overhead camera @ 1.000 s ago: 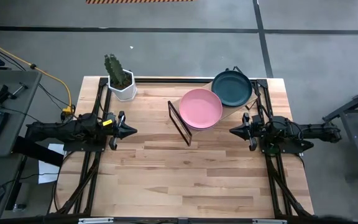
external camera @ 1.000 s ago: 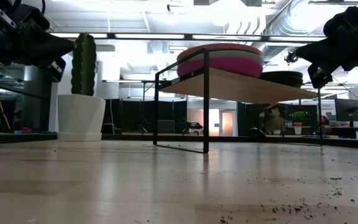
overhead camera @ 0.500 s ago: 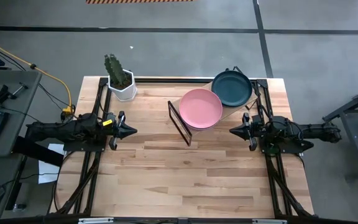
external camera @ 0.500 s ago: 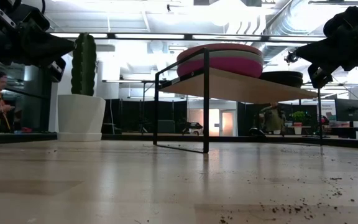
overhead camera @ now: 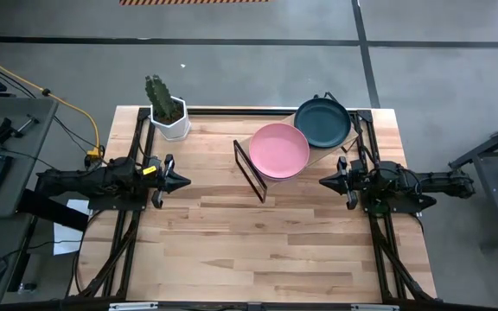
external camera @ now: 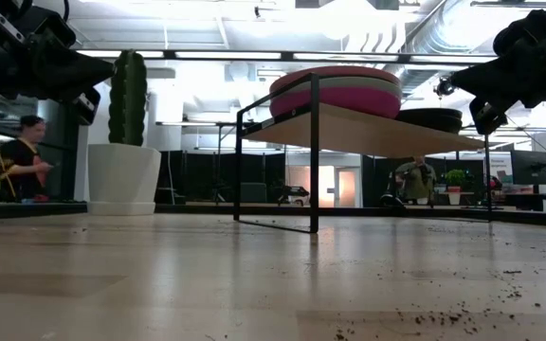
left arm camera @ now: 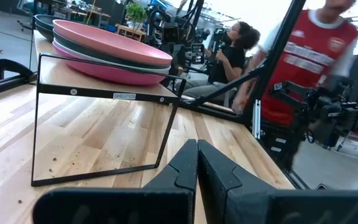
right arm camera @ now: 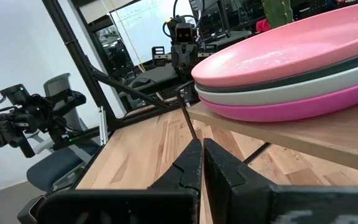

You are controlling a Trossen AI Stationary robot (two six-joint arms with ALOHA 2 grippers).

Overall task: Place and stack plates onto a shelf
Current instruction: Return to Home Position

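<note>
1. The table [overhead camera: 258, 250] is bare wood across the whole lower half of the high view, so passage there is unobstructed.
2. The shelf [overhead camera: 251, 170] stands at upper centre-right. The low view shows open room under its board.
3. The pink-topped plate stack [overhead camera: 279, 151] and the dark plate stack [overhead camera: 322, 123] fill the shelf top.
4. The cactus pot [overhead camera: 169, 121] occupies the upper left, with an open gap between it and the shelf.
5. The left gripper [overhead camera: 184, 181] is at mid-left and the right gripper [overhead camera: 324, 182] at mid-right. The shelf's wire frame end stands between them.

Shelf [external camera: 377, 133]: rear tabletop [overhead camera: 258, 242], right of centre; carries left plate stack [overhead camera: 279, 151] beside right plate stack [overhead camera: 322, 123]. Cactus pot [overhead camera: 169, 119]: rear-left corner.
</note>
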